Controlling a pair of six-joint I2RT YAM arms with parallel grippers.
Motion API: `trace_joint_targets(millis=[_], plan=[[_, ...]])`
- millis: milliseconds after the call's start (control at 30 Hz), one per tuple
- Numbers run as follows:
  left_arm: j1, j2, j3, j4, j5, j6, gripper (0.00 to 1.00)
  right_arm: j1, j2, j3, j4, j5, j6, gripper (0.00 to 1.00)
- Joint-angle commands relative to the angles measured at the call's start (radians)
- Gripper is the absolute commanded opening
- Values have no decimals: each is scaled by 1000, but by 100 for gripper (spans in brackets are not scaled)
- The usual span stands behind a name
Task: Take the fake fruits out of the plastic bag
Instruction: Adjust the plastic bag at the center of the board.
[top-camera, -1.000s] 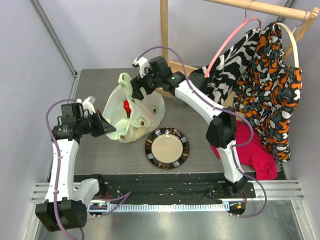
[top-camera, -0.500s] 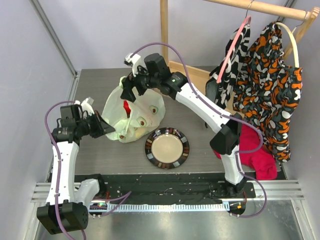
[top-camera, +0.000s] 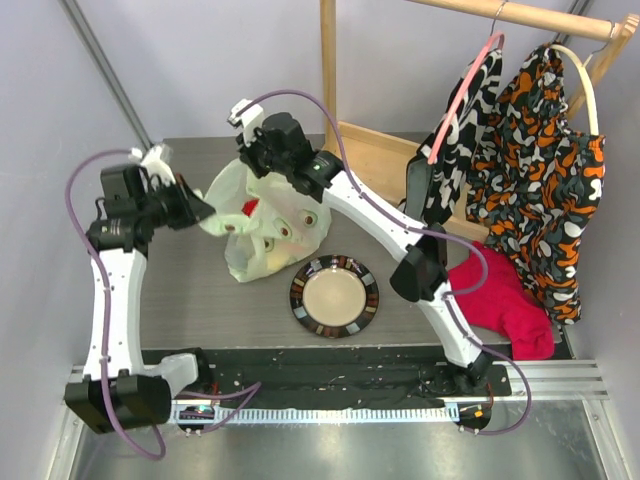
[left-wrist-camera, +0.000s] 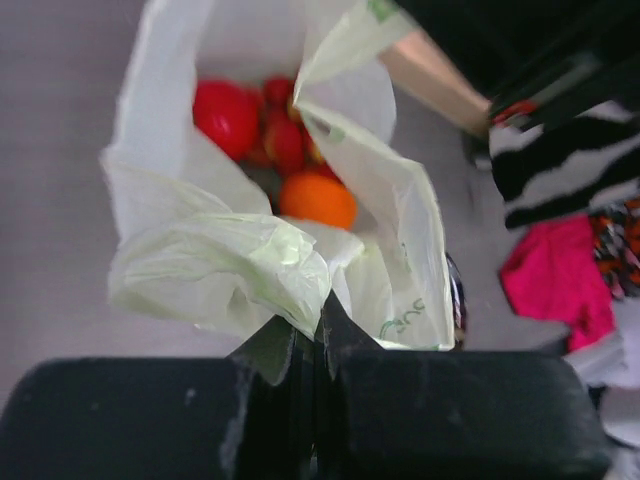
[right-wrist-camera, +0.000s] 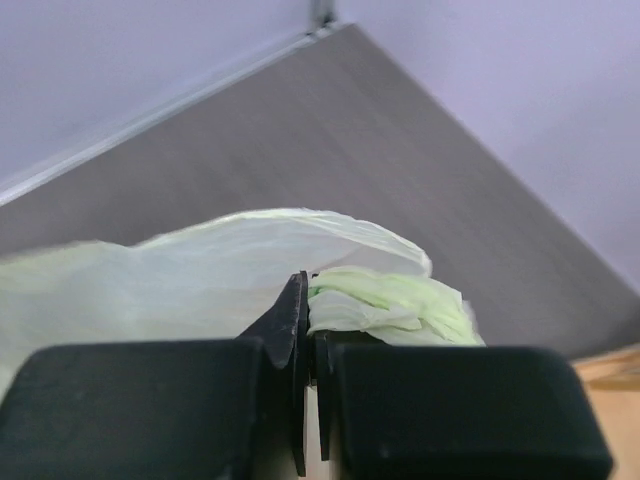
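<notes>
**Green bag now pinched from both sides**

Changes vs a second ago:
- Right gripper (top-camera: 250, 157) stood wide open over the bag's mouth then. It has since swung left and back, and is now clamped on the far rim of the bag (top-camera: 272, 228).
- Left gripper (top-camera: 196, 211) had the near-left rim and still has it, jaws closed on the film. That arm has risen and moved toward the back of the table (top-camera: 190, 295).
- The bag's left side is pulled up with it, so the bag looks stretched between the two grips with its lower end on the table.
- Plate (top-camera: 334, 295) hasn't moved and sits just beside the bag's lower right. Red cloth (top-camera: 500, 300) is still at far right.

Per view:
- Top: contents barely show, just a small red patch at the mouth.
- Left wrist: looks straight into the open mouth. Fruits (left-wrist-camera: 283, 140) are all inside, with an orange (left-wrist-camera: 317, 200) nearest, an apple (left-wrist-camera: 225, 118) at the back left and smaller red ones between. The left gripper (left-wrist-camera: 315, 322) has a fold of film squeezed between its tips.
- Right wrist: only the grip shows. The right gripper (right-wrist-camera: 306, 300) is closed on a bunched green fold, with grey table behind.
</notes>
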Motion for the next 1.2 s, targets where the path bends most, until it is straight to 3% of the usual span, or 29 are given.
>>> trace_joint_targets(millis=[0,100,167,200,233,300,367,400,533,633,767,800,900,1033,1167], plan=[[8,120,150,226,-148,112,0,-52,88,177,174,134,-100,1],[9,233,263,325,-226,90,0,-79,102,167,347,77,-137,1],[9,336,349,425,-246,47,0,-91,117,164,564,57,-198,1],[9,383,403,445,-251,35,0,-95,175,243,617,57,-227,1],[8,463,557,459,-254,11,0,-98,212,311,672,25,-265,1],[9,529,711,465,-231,12,0,-104,230,385,726,4,-298,1],[4,583,918,439,-197,67,0,-108,147,286,818,-27,-348,1],[6,588,963,435,-202,78,0,-122,90,219,844,-44,-363,1],[8,563,1062,438,-158,135,0,-176,71,313,823,-69,-426,1],[6,487,972,340,-73,145,0,-243,-63,133,805,-52,-422,1],[4,268,612,214,-47,178,0,-308,-292,-240,745,-87,-400,1],[6,217,441,200,-58,188,0,-312,-337,-402,736,-105,-400,1],[6,-13,136,157,-73,227,0,-306,-536,-727,686,-186,-404,1],[4,-197,-73,36,-67,227,0,-233,-711,-1090,521,-208,-370,1],[4,-238,-188,-1,-7,179,0,-153,-860,-1340,388,-184,-298,1]])
